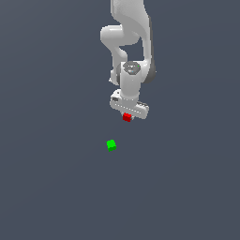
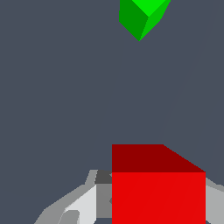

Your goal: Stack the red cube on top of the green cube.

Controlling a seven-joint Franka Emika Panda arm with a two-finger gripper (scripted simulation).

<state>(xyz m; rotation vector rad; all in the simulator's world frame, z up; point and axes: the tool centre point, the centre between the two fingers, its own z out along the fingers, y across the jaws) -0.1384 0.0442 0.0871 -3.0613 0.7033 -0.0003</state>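
Note:
The red cube point(image 1: 126, 117) peeks out just beneath my white gripper point(image 1: 128, 114). In the wrist view the red cube point(image 2: 158, 192) fills the space between the grey fingers point(image 2: 78, 205), which lie against its two sides, so the gripper point(image 2: 158, 208) is shut on it. The green cube point(image 1: 111, 145) rests alone on the dark floor, apart from the red cube, nearer the camera and slightly toward the exterior view's left. The wrist view catches the green cube point(image 2: 143, 16) at the frame's edge, partly cut off. I cannot tell how high the red cube is off the floor.
A flat dark grey floor point(image 1: 56, 187) stretches all around both cubes. The white arm point(image 1: 129, 37) rises behind the gripper.

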